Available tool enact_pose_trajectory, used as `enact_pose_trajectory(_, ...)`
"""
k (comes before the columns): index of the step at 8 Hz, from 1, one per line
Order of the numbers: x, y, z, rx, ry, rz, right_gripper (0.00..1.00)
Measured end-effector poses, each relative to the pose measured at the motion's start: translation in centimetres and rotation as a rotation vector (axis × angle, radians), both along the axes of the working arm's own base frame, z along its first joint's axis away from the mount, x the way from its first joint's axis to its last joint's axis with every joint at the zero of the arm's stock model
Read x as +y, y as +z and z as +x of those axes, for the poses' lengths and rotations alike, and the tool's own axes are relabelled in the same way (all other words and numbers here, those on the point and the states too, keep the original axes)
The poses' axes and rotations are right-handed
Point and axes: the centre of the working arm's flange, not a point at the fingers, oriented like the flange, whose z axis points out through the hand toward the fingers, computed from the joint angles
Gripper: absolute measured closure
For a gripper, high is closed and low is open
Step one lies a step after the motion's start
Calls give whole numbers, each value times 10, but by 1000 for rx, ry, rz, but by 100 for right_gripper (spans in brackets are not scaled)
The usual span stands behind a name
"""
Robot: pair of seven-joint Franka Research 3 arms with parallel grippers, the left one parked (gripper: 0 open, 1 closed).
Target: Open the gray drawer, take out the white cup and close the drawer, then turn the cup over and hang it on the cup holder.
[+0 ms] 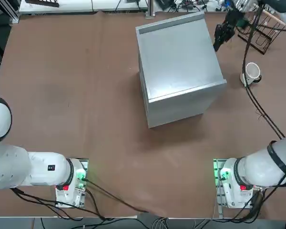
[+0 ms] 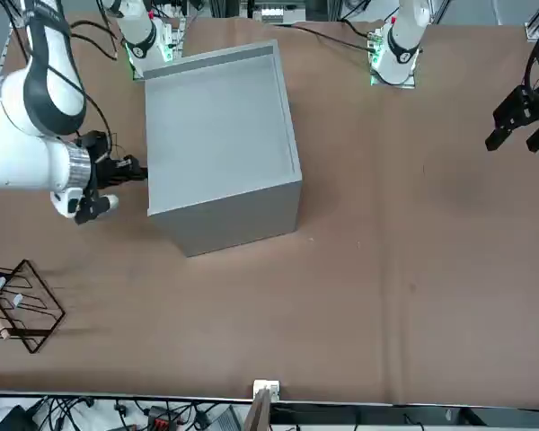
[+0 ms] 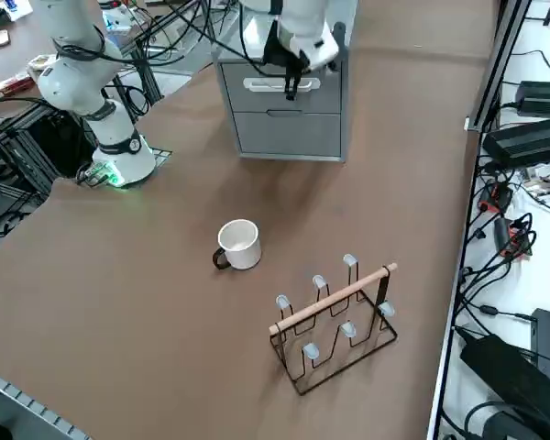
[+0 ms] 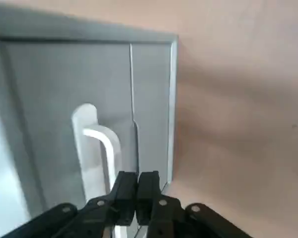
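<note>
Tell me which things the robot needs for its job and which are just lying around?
Needed:
- gray metal drawer, shut
- small white ceramic cup, on the table
- dark wire cup holder with a wooden peg
- right end effector, shut, at the drawer handle

Just lying around:
- cables beside the table

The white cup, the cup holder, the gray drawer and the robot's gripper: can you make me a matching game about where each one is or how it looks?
Things:
1. white cup
2. cup holder
3. gray drawer
4. right gripper

Descriptions:
A. pushed in flush with the cabinet front
B. shut, right in front of the drawer handle
C. empty, nothing hanging on its pegs
D. standing mouth up on the table, between cabinet and rack

Pairs: 1-D, 2-C, 3-A, 4-B
</note>
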Motion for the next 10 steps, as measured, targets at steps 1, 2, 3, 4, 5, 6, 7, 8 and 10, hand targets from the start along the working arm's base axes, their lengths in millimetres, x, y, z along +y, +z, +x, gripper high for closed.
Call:
enact_pose_trajectory(1, -8, 25, 6, -45, -8, -7, 89)
enact_pose_trajectory(2, -25, 46, 10, -73, -25, -18, 82)
enact_pose_trajectory(3, -52, 65, 14, -91, -62, -24, 75)
enact_pose_trajectory(4, -88, 77, 15, -98, -115, -27, 70)
enact_pose_trajectory(5, -126, 83, 13, -97, -172, -30, 51)
enact_pose_trajectory(6, -164, 81, 9, -90, -232, -35, 46)
enact_pose_trajectory(7, -196, 74, 6, -76, -285, -38, 41)
enact_pose_trajectory(8, -226, 62, 3, -55, -333, -39, 34)
enact_pose_trajectory(10, -279, 34, -5, -9, -420, -36, 27)
